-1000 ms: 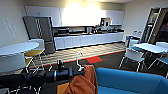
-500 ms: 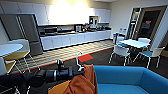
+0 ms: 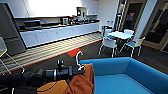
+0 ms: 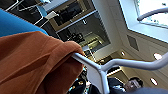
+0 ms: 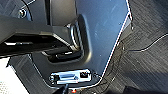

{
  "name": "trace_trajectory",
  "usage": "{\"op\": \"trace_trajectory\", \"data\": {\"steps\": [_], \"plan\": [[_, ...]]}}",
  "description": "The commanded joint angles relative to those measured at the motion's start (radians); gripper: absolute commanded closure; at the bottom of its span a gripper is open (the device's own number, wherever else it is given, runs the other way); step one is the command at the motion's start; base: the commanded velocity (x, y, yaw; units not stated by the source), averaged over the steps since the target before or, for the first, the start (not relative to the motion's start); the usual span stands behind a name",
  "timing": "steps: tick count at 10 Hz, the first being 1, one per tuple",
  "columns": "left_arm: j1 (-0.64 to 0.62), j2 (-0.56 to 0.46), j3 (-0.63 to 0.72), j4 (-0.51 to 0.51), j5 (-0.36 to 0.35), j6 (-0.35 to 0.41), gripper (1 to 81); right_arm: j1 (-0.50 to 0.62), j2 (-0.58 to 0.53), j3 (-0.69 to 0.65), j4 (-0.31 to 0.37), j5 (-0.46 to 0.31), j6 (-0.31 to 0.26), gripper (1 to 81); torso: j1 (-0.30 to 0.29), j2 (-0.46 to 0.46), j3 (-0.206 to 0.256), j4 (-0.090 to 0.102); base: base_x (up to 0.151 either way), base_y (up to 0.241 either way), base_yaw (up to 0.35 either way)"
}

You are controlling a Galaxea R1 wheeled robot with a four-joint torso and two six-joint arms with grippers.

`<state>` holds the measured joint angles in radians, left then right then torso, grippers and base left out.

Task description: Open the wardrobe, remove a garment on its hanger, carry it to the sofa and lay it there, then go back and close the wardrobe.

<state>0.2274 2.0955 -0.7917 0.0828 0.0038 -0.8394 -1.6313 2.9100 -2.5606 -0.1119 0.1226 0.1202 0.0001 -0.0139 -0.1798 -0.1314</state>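
My left arm comes in low from the left in the head view. Its gripper (image 3: 75,71) is shut on the white hanger, whose curved hook (image 3: 78,58) stands up above it. The orange garment (image 3: 82,82) hangs bunched from the hanger, right at the near left end of the blue sofa (image 3: 130,80). The left wrist view shows the garment (image 4: 30,62) close up on the hanger's white bar (image 4: 100,72), with a strip of sofa (image 4: 15,23) behind it. In the right wrist view there is the robot's own grey body (image 5: 100,30) and dark carpet (image 5: 147,62).
A white table (image 3: 120,35) with white chairs stands beyond the sofa on the right. A long kitchen counter (image 3: 57,31) and a grey fridge (image 3: 10,30) line the far wall. A white chair (image 3: 3,50) stands at the left edge. Dark doorways lie far right.
The camera has swung to the right: the kitchen slid left and more of the sofa and the table with chairs came into view. The left arm still carries the garment the same way.
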Motion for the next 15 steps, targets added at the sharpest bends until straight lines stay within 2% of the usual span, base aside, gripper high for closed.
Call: {"op": "trace_trajectory", "data": {"steps": [1, 3, 4, 5, 15], "plan": [[-0.153, -0.006, 0.037, 0.020, -0.085, -0.001, 81.1, 0.006, -0.004, 0.004, -0.003, -0.063, -0.004, 1.0, 0.000, 0.000, 0.000, 0.002, 0.000, 0.000, -0.319], [-0.151, -0.006, 0.037, 0.020, -0.085, -0.001, 81.1, 0.007, -0.003, 0.004, -0.006, -0.063, -0.004, 1.0, 0.001, 0.000, -0.003, -0.052, 0.000, 0.000, -0.320], [-0.151, -0.006, 0.037, 0.020, -0.085, -0.001, 81.1, 0.007, -0.001, 0.004, -0.008, -0.063, -0.004, 1.0, 0.001, 0.000, -0.003, -0.070, 0.000, 0.000, -0.321], [-0.151, -0.009, 0.037, 0.020, -0.085, -0.001, 81.1, 0.007, -0.001, 0.004, -0.008, -0.063, -0.004, 1.0, 0.001, 0.000, -0.004, -0.074, 0.000, 0.000, -0.321], [-0.147, -0.021, 0.038, 0.020, -0.085, -0.001, 81.1, 0.017, 0.004, 0.004, -0.008, -0.064, -0.004, 1.0, 0.000, 0.000, -0.004, -0.074, 0.000, 0.000, -0.324]]}}
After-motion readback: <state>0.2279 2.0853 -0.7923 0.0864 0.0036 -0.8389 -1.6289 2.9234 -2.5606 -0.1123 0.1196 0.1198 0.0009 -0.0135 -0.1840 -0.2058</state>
